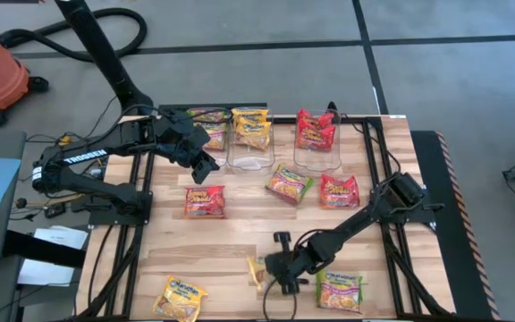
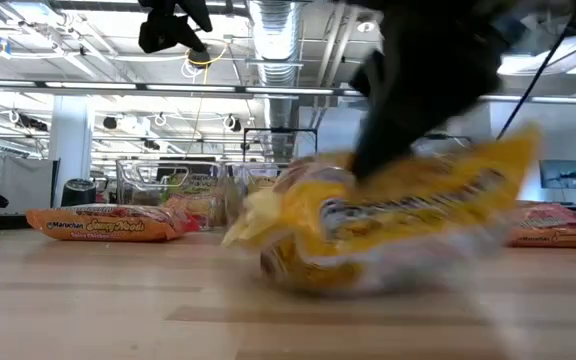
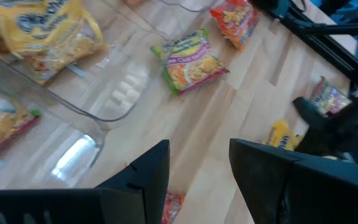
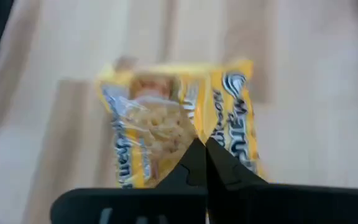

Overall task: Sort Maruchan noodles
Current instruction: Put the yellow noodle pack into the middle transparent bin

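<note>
Near table's front edge, yellow packet (image 1: 257, 271) on edge, pinched by right fingers (image 4: 205, 163).

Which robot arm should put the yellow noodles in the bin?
The right. Its gripper is already shut on the yellow packet. The left gripper is open and empty, though nearer the yellow bin.

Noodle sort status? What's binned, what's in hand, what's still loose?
Binned: yellow packets in the middle clear plastic bin, red ones in the right bin, some in the left bin. In hand: right gripper pinches a yellow packet. Loose: five packets, including a green-pink one. Left gripper open, empty.
</note>
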`<control>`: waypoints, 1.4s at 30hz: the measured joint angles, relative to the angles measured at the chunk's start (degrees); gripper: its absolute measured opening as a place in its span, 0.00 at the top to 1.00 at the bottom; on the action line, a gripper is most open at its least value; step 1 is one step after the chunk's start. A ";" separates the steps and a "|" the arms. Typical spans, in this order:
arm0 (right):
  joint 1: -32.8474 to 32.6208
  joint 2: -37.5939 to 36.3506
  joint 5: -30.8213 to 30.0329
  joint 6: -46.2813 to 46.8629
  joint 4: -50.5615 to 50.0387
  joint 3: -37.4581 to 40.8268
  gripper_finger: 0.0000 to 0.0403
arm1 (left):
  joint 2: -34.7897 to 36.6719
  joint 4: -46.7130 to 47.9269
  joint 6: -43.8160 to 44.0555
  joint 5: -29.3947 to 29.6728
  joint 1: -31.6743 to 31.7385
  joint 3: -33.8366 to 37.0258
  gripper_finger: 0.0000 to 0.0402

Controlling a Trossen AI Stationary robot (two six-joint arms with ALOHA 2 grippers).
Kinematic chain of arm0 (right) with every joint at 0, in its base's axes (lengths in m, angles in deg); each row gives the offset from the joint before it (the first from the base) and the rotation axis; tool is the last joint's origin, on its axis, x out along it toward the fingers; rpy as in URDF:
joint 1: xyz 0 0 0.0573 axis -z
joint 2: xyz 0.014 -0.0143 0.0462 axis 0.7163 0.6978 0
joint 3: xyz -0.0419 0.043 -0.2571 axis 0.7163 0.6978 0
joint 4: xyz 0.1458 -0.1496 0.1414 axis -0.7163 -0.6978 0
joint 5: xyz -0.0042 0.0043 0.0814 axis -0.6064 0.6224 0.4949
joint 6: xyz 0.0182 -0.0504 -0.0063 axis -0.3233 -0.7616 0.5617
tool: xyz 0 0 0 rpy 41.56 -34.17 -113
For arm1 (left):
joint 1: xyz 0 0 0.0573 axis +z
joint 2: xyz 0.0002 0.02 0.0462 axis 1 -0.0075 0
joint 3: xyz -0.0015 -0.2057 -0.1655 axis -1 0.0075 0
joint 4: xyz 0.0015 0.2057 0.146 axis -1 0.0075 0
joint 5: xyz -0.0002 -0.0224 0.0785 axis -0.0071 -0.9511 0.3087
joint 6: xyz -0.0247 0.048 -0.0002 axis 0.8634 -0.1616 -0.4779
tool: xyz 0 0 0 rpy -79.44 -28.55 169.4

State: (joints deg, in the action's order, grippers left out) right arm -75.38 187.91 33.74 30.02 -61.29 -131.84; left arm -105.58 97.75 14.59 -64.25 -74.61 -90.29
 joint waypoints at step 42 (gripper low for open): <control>39.83 -8.94 -13.97 -48.85 12.38 -0.43 0.99 | 0.02 -0.19 -1.42 2.12 -4.52 -0.04 0.62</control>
State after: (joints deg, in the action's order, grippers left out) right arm -35.55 178.97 19.77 -18.83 -48.91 -132.27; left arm -105.56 97.55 13.17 -62.12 -79.13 -90.33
